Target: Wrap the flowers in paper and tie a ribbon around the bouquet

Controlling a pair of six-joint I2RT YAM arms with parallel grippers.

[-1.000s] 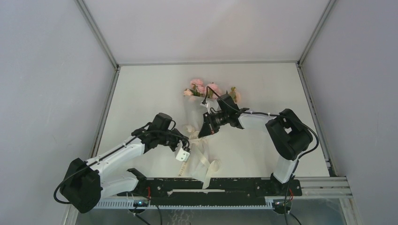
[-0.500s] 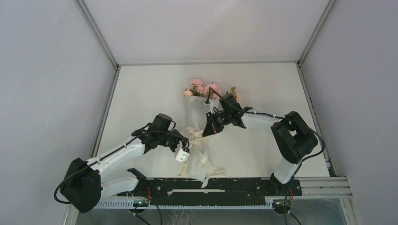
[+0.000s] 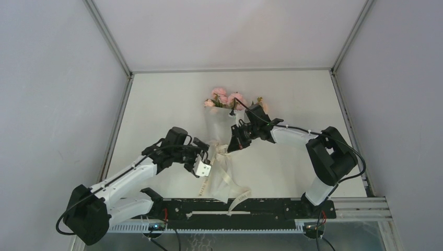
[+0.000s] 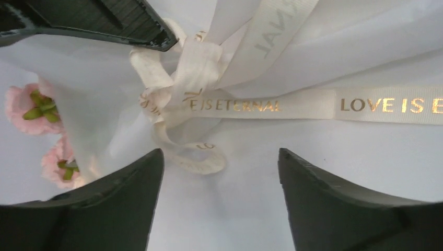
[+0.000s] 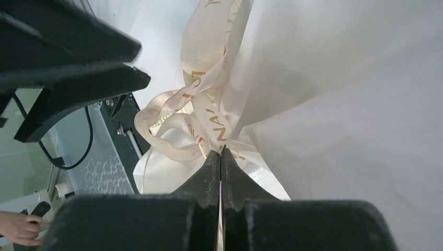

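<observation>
Cream fabric ribbon with gold letters point(image 4: 235, 106), knotted round the pink-rose bouquet in white crinkly paper point(image 3: 215, 125) mid-table. Just let go by the black left gripper point(image 4: 219, 157), jaws now apart. Black right gripper point(image 5: 220, 151) pinched shut on ribbon. Looks nearly done.

ribbon point(image 4: 308, 104) across bouquet point(image 3: 216, 137), flowers point(image 3: 224, 99) at far end
</observation>
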